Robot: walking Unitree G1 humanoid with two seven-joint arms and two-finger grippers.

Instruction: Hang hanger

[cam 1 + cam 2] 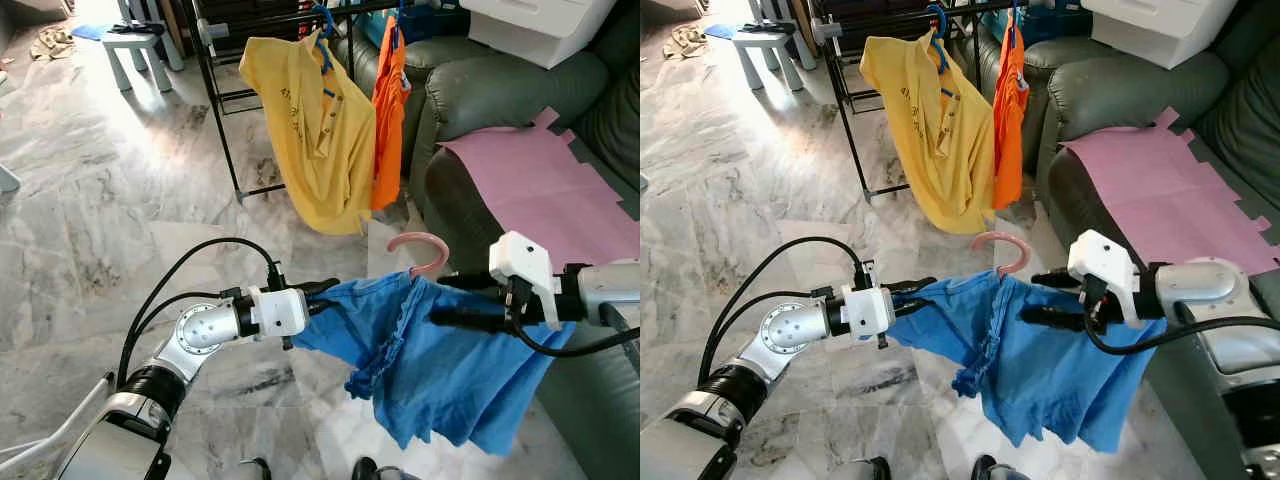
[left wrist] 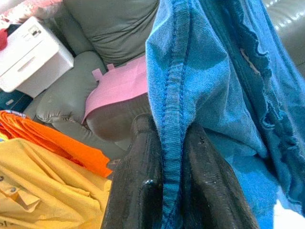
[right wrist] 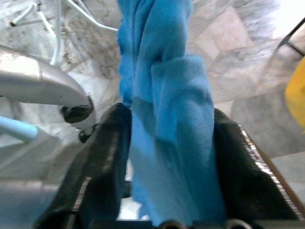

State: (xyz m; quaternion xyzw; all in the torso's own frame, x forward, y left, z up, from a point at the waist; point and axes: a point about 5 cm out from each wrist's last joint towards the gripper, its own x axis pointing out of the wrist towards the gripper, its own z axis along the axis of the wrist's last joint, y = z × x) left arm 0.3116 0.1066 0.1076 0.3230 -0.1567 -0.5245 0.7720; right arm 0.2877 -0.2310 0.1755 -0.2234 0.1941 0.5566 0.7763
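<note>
We see the left hand (image 1: 325,292) clamped on and the right hand (image 1: 450,300) open around the blue shirt (image 1: 420,365), stretched between them on its pink hanger (image 1: 420,250). Beyond hang a yellow shirt (image 1: 305,130) and an orange garment (image 1: 388,120) on the rack (image 1: 215,80).

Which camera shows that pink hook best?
The left eye view: the pink hook curves up whole above the blue shirt, between both grippers. The right eye view shows it as well. The wrist views show blue cloth between the fingers.
</note>
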